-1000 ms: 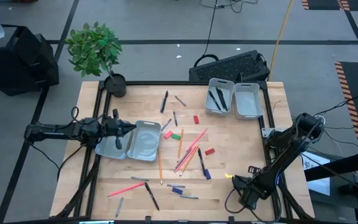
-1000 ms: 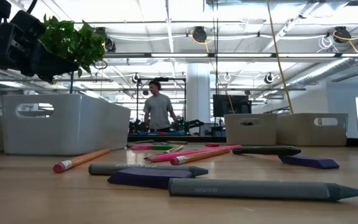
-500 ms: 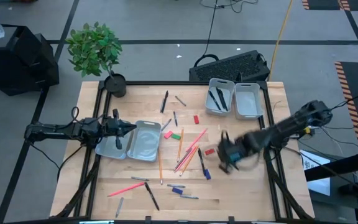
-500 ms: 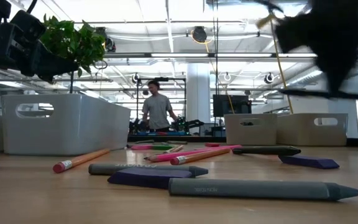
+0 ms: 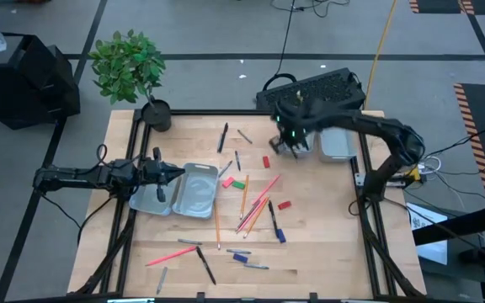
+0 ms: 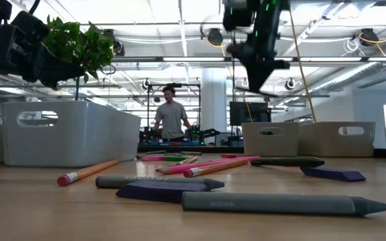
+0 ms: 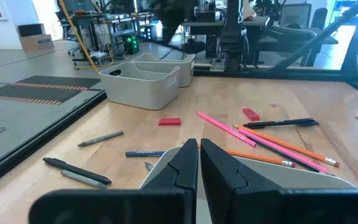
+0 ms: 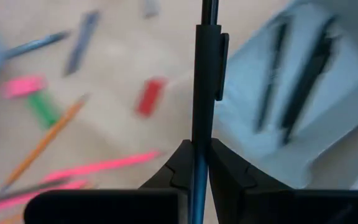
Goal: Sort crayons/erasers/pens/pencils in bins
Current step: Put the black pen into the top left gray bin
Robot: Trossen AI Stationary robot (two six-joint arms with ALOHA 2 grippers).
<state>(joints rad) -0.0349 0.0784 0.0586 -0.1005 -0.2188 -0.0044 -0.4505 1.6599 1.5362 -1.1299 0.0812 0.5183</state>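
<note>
Inspector: Right gripper (image 5: 291, 135)?
Operator: I see it clamped on a black pen (image 8: 205, 74), held in the air at the bins (image 5: 336, 147) by the table's far right corner; two pens (image 8: 294, 81) lie inside.
Inspector: Left gripper (image 5: 178, 172)?
Operator: Pinched together, holding nothing, over the bin (image 5: 194, 192) near the left edge. Pencils (image 5: 255, 206) and erasers (image 5: 266, 161) lie mid-table

The right gripper (image 5: 291, 139), a second ago low at the table's 5 o'clock edge, then mid-right, now hangs at 1 o'clock over the bin (image 5: 296, 131) of pens, fingers pinched on a black pen (image 8: 206, 62).
</note>
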